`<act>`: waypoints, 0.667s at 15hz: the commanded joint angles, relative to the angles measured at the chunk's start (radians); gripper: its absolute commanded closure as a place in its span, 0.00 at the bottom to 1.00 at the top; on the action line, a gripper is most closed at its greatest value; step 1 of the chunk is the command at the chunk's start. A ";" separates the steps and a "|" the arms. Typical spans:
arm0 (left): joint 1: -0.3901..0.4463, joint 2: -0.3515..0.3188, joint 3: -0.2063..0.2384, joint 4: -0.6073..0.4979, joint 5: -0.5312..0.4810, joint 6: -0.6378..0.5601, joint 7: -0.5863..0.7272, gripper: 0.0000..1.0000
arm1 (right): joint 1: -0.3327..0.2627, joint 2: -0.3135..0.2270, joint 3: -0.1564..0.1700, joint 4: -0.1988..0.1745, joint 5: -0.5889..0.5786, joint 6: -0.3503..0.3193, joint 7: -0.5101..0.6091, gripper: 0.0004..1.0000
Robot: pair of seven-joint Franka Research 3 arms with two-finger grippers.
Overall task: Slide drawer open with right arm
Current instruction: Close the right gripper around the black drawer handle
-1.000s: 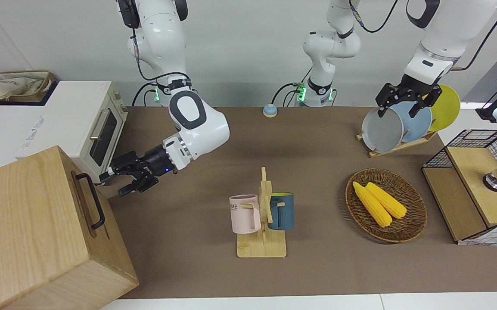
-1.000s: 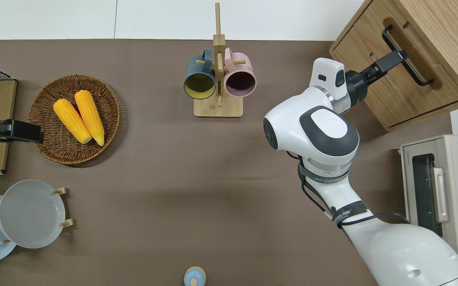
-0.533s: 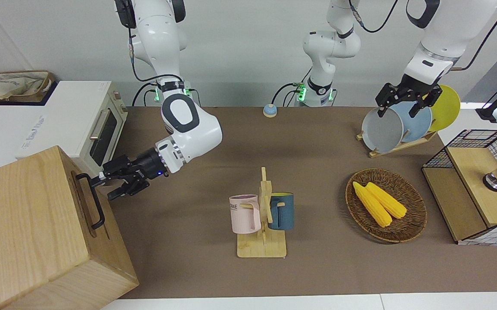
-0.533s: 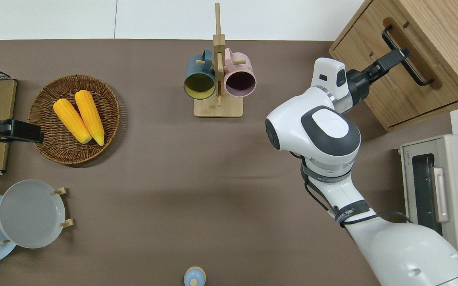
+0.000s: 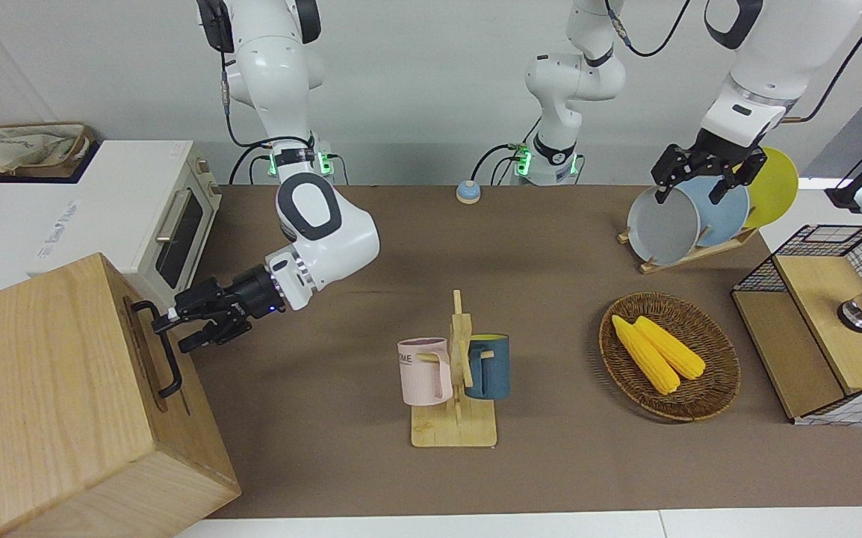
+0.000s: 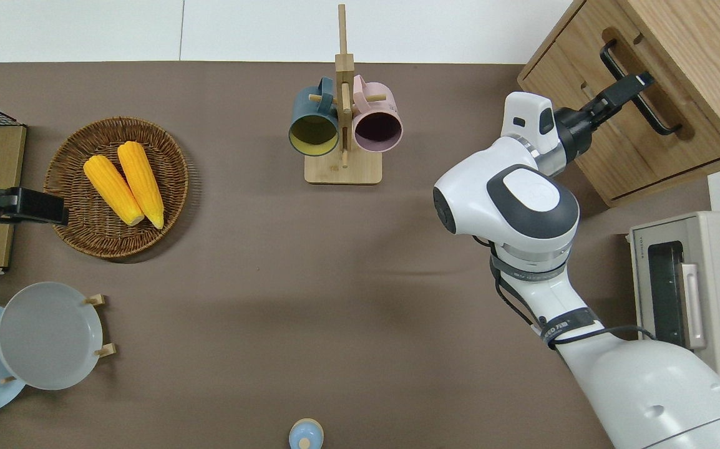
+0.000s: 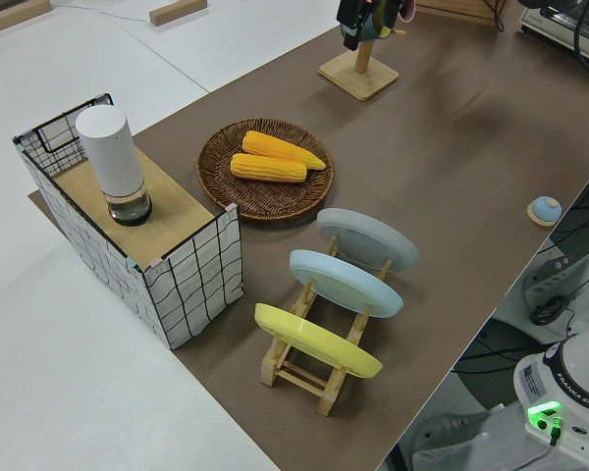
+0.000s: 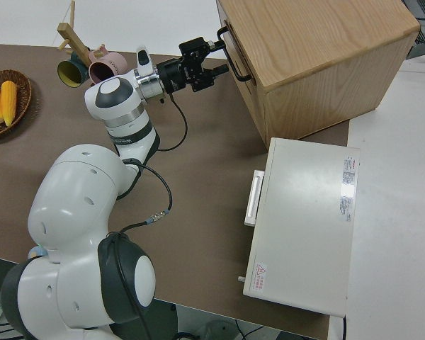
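where the right arm (image 5: pixel 304 232) reaches low across the brown table cover (image 5: pixel 550 246) toward its own end of the table, the right gripper (image 5: pixel 177 329) sits at the black bar handle (image 5: pixel 164 351) of the drawer (image 6: pixel 631 134), its fingers spread apart with one finger (image 5: pixel 166 318) up against the upper part of the bar and the other lower, not pressed onto it. seen from overhead, the fingertips (image 6: pixel 637 82) overlap the handle (image 6: pixel 641 93) near its middle. the drawer forms the front of the big light-wood cabinet (image 5: pixel 50 403) at the right arm's end of the table, and its face looks flush with the cabinet, so it reads as closed; the right side view shows the same, with the gripper (image 8: pixel 216 60) at the handle (image 8: pixel 234 53) and the box front unbroken. a small blue light shows at the wrist. the white toaster oven (image 5: pixel 140 217) stands beside the cabinet, nearer to the robots. near the middle of the table a wooden mug stand (image 5: pixel 457 388) carries a pink mug (image 5: pixel 425 371) and a blue mug (image 5: pixel 489 366). toward the left arm's end lie a wicker basket (image 5: pixel 707 396) with two corn cobs (image 5: pixel 656 353), a plate rack (image 5: pixel 689 250) with grey, blue and yellow plates, and a wire-mesh box (image 5: pixel 823 329). the left arm is parked, the left gripper (image 5: pixel 700 183) with its fingers apart.
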State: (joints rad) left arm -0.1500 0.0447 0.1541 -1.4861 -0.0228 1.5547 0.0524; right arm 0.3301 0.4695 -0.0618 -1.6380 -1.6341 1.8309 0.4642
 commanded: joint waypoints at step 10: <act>-0.017 0.012 0.016 0.020 0.014 0.001 0.006 0.00 | -0.026 -0.005 0.010 -0.016 -0.062 0.021 0.019 0.92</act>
State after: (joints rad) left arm -0.1500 0.0447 0.1541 -1.4861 -0.0228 1.5547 0.0524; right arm 0.3112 0.4712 -0.0593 -1.6431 -1.6574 1.8375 0.4646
